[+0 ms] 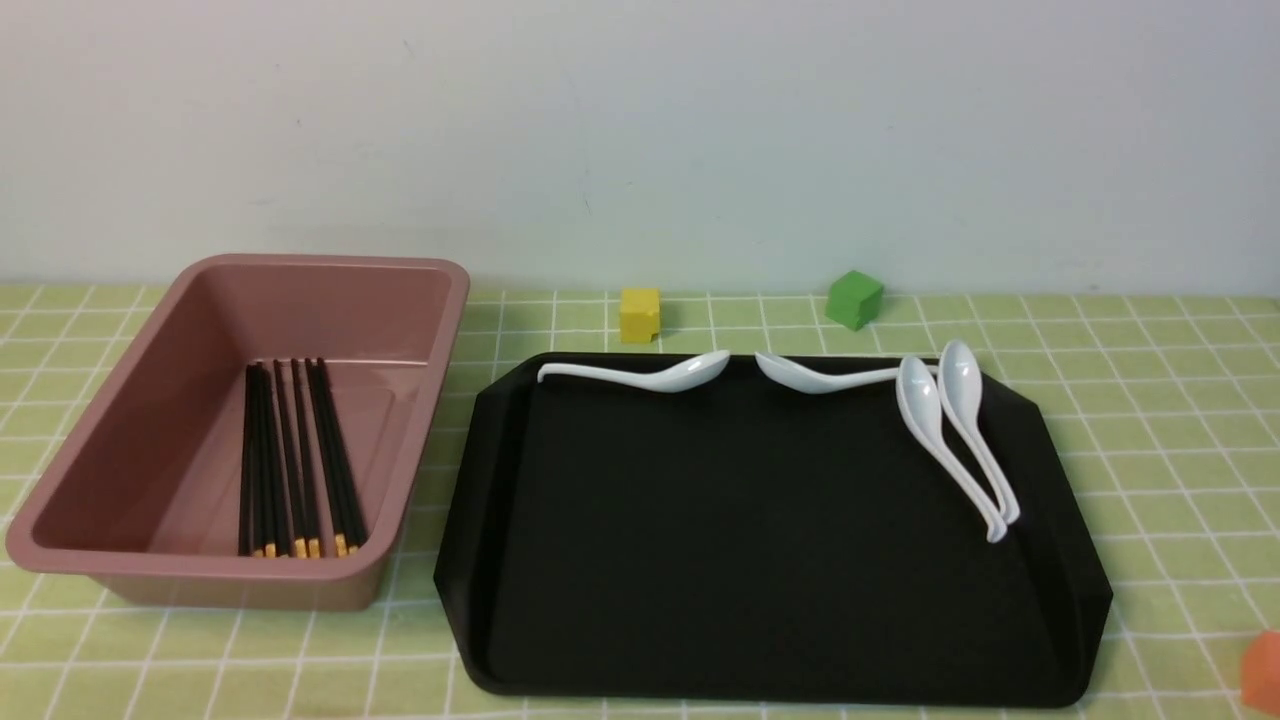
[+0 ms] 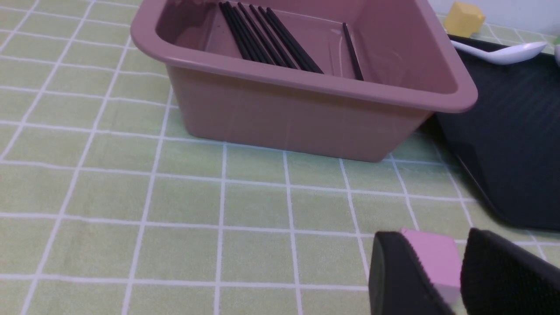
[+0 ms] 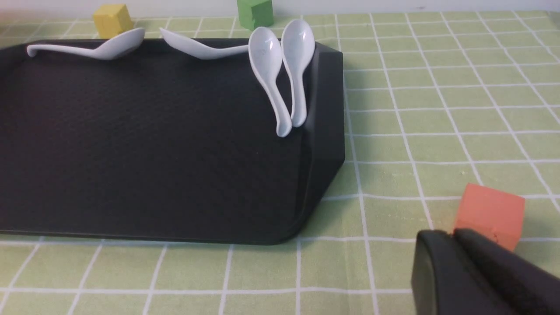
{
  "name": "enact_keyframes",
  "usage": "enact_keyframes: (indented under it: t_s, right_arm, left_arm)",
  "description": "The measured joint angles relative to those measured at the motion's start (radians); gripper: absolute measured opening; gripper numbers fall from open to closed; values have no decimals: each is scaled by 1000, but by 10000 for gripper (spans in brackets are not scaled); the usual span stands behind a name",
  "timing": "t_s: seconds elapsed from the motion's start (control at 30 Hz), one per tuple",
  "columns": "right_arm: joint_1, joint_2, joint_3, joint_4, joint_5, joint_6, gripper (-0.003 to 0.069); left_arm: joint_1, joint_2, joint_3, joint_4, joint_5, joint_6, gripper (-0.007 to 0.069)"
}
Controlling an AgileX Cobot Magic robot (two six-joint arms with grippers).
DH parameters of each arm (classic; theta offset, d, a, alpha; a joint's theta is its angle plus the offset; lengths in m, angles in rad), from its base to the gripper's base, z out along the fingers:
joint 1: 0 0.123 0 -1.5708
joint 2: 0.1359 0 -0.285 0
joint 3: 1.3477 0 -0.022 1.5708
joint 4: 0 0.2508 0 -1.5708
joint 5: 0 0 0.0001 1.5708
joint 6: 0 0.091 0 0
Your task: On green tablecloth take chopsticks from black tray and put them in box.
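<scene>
Green tablecloth (image 1: 1150,400): chopsticks (image 1: 295,460) in box (image 1: 120,470); left gripper (image 2: 442,273) parted, right gripper (image 3: 455,238) clenched.

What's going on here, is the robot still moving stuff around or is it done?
Nothing is being handled right now. The chopsticks all lie inside the box, and the black tray holds only four white spoons. The left gripper and right gripper sit low over the green tablecloth, each near a small cube, gripping nothing. The job looks finished.
</scene>
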Motion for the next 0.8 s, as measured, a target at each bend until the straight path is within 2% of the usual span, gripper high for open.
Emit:
enact_keyframes:
  t_s: [0.8]
  right_arm:
    - [0,0,0,0,0,0,95]
  left_arm:
    - [0,0,0,0,0,0,239]
